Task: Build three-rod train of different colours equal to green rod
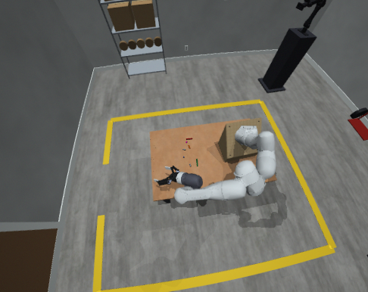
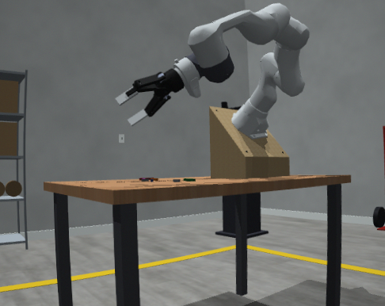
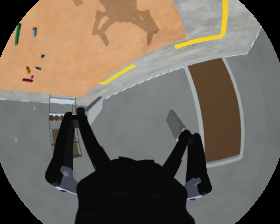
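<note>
Over the left edge of the table (image 1: 213,132), near its front-left corner, the gripper (image 1: 160,174) hangs high above the wood with its fingers spread wide and nothing between them. To its right, the rods lie in a loose scatter running from mid-table toward the far edge. I count one red rod (image 1: 189,138) farthest back, one magenta rod (image 1: 186,141) just beside it and one orange rod (image 1: 188,146). Then come about three tiny grey or blue pieces, too small to tell apart. The one green rod (image 1: 197,163) lies nearest the middle. At the right edge stands the single wooden mount (image 1: 232,151). The step in hand looks like the first approach. It would go best by swinging over the scatter, settling which small pieces are blue and grey, and descending squarely across one rod without nudging its neighbours.
</note>
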Tool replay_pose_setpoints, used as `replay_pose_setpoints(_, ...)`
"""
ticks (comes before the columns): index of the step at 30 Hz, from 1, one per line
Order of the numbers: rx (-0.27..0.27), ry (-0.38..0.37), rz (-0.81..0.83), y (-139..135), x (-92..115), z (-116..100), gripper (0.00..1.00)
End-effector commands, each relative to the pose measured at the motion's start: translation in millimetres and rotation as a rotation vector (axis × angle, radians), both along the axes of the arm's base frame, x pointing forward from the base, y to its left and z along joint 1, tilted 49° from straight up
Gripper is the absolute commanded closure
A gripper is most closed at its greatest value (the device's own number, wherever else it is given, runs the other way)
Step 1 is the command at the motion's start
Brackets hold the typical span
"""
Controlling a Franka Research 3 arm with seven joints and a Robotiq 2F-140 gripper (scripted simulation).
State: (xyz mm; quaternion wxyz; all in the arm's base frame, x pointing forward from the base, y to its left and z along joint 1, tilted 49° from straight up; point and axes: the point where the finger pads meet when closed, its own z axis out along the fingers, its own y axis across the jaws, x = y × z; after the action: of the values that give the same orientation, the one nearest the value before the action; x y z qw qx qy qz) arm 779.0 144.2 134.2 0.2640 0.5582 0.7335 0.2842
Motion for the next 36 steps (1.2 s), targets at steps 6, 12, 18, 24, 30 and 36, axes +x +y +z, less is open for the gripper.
replay_pose_setpoints(6,-0.161,-0.030,0.193,-17,4,-23,0.00)
replay_pose_setpoints(12,-0.161,-0.030,0.193,-17,4,-23,0.00)
replay_pose_setpoints(18,-0.161,-0.030,0.193,-17,4,-23,0.00)
replay_pose_setpoints(24,-0.218,-0.040,0.265,-22,4,-32,0.00)
replay_pose_setpoints(30,-0.218,-0.040,0.265,-22,4,-32,0.00)
replay_pose_setpoints(36,-0.218,-0.040,0.265,-22,4,-32,0.00)
